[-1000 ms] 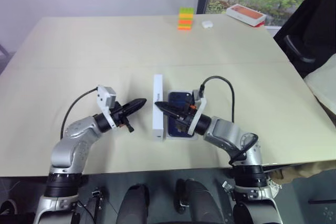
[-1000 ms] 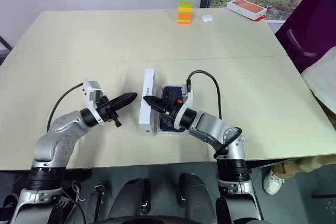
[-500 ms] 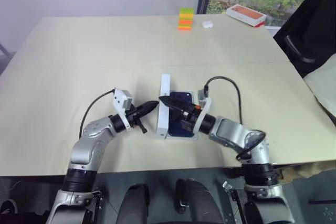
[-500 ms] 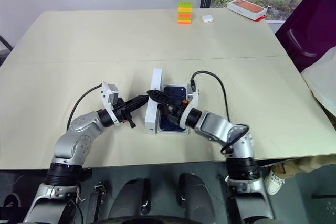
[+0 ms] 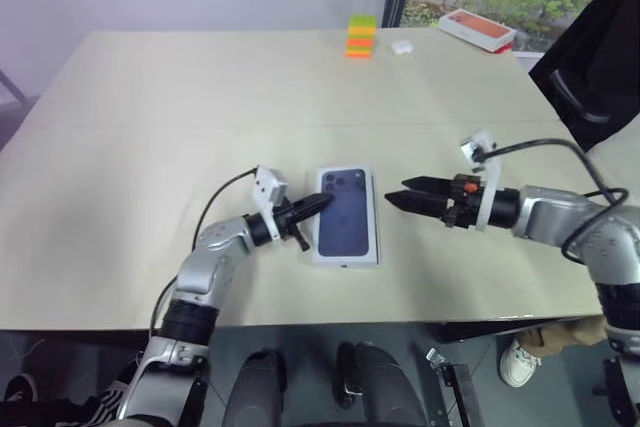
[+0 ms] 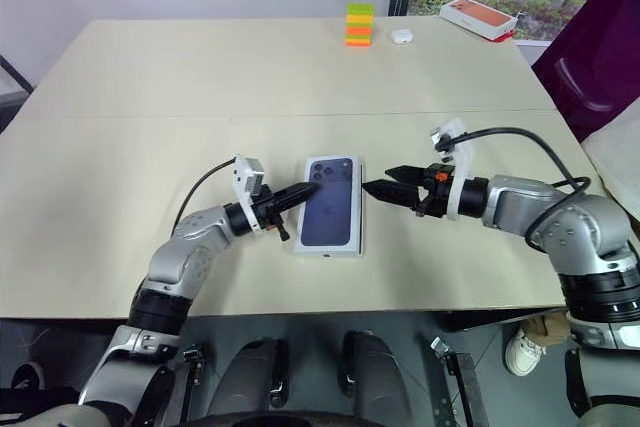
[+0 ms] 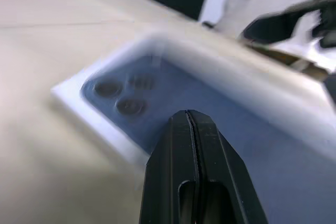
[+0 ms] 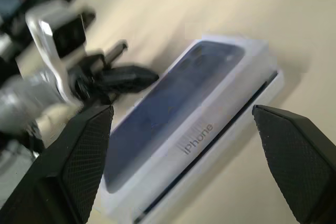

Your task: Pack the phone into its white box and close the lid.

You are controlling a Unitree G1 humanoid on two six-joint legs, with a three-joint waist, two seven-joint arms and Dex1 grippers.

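Lid (image 5: pixel 347 215) on, picture up, long axis near–far.
Closed left hand (image 5: pixel 318 203) at its left edge; open right hand (image 5: pixel 393 193) right, bare table (image 5: pixel 150 117) around.

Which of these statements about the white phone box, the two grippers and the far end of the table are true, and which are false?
1. The white lid with the dark blue phone picture lies flat over the white box. True.
2. The left gripper is wide open. False: its black fingers are shut, tips at the lid's edge.
3. The right gripper is open and apart from the lid. True.
4. The orange-topped box stands beside the lid. False: it lies at the table's far corner.
5. A stack of green, yellow and orange blocks stands on the beige table. True.
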